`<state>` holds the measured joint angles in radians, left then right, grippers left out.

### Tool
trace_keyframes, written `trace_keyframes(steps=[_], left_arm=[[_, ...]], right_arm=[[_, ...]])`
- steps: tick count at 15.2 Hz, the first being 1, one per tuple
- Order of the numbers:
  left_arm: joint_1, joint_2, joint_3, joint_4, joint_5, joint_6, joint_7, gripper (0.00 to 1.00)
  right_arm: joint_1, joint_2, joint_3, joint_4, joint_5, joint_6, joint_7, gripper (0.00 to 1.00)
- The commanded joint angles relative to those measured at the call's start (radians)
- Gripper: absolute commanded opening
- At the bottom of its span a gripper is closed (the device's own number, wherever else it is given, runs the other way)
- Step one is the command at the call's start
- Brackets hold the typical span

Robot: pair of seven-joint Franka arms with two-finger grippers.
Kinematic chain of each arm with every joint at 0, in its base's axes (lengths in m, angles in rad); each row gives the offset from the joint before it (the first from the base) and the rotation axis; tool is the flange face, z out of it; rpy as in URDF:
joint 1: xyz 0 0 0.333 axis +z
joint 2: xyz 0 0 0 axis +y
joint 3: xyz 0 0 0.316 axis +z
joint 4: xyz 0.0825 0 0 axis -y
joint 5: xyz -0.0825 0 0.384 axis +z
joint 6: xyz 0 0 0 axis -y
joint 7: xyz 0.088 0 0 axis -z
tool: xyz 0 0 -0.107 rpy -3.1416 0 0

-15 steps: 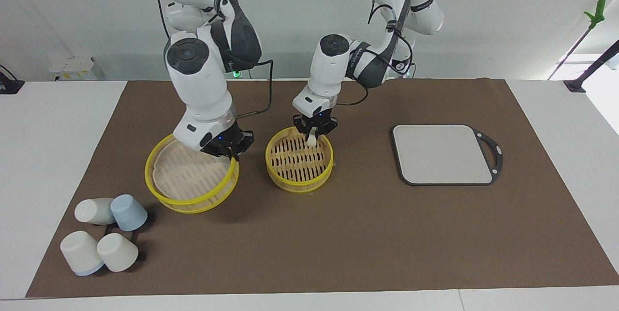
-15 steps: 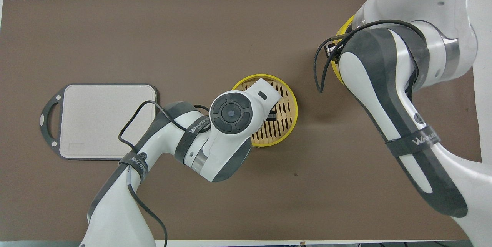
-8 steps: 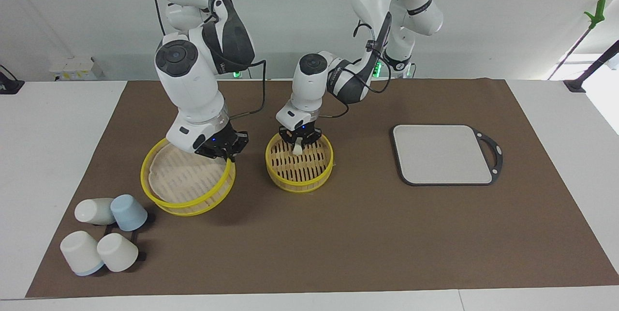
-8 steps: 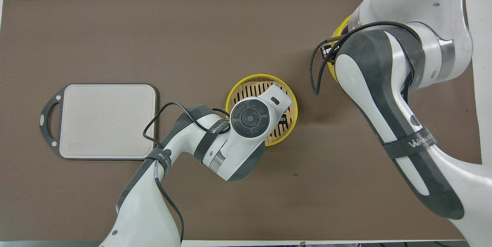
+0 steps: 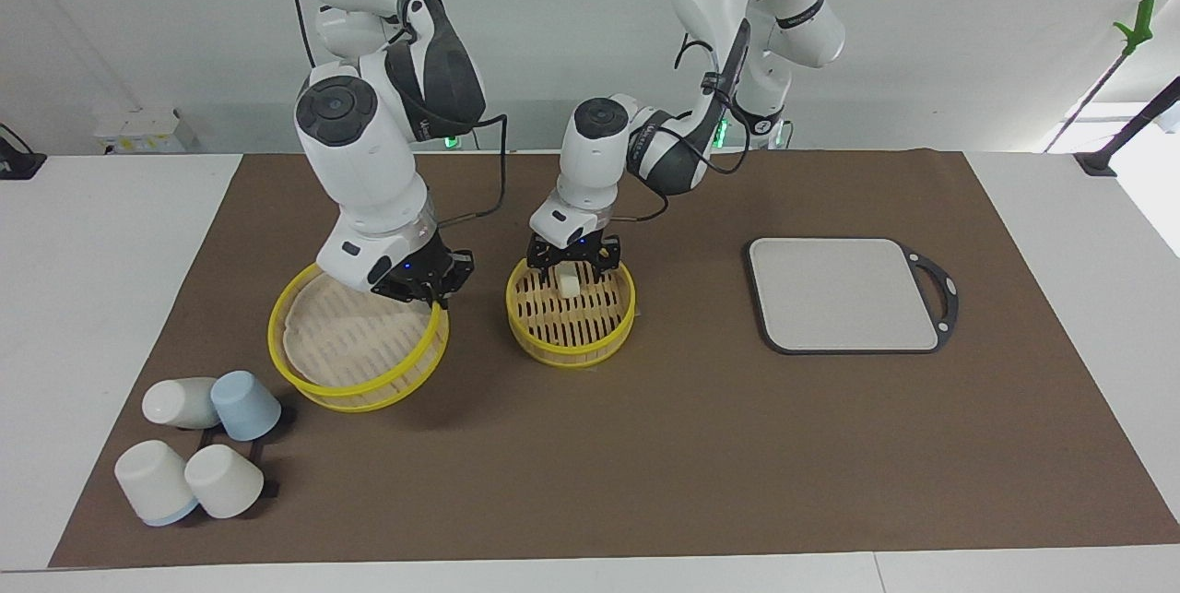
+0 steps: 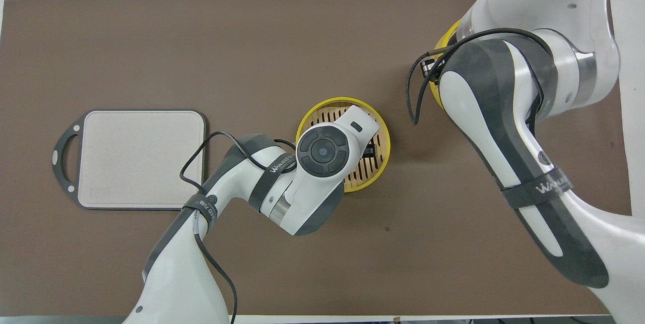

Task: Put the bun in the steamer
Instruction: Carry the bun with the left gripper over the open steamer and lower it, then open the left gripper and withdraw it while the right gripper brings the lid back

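Note:
The steamer (image 5: 571, 335) is a round bamboo basket with a yellow rim and slatted floor, standing mid-mat; it also shows in the overhead view (image 6: 330, 106). The bun (image 5: 569, 283), a small cream-white lump, lies on the steamer's floor in the part nearer to the robots. My left gripper (image 5: 572, 266) hangs just over the bun, fingers spread apart on either side of it. In the overhead view the left arm hides the bun. My right gripper (image 5: 431, 290) is shut on the rim of the steamer's lid (image 5: 355, 349) and holds it tilted beside the steamer, toward the right arm's end.
A grey square board (image 5: 843, 293) with a black handle lies toward the left arm's end, also in the overhead view (image 6: 141, 157). Several white and blue cups (image 5: 198, 455) lie at the mat's corner toward the right arm's end, farther from the robots.
My left gripper came down into the steamer with the bun and opened; the bun now rests on the floor. The right gripper shifted the lid slightly away from the steamer.

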<state>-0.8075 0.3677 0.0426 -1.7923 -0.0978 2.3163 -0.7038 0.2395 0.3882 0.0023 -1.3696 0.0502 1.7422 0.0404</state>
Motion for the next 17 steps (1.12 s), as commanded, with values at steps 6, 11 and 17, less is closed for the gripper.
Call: trace_keyframes(steps=[6, 11, 17], left_arm=[[0.207, -0.234, -0.001, -0.074, -0.02, -0.256, 0.117, 1.0], [0.408, -0.294, 0.0, -0.091, -0.057, -0.389, 0.381, 1.0], [0.649, -0.334, 0.002, -0.09, -0.057, -0.524, 0.726, 1.0]], right_arm=[[0.044, -0.04, 0.01, -0.019, 0.013, 0.011, 0.114, 0.0], [0.181, -0.052, 0.01, -0.046, 0.0, 0.081, 0.333, 0.0], [0.332, -0.106, 0.008, -0.198, -0.009, 0.226, 0.548, 0.0]])
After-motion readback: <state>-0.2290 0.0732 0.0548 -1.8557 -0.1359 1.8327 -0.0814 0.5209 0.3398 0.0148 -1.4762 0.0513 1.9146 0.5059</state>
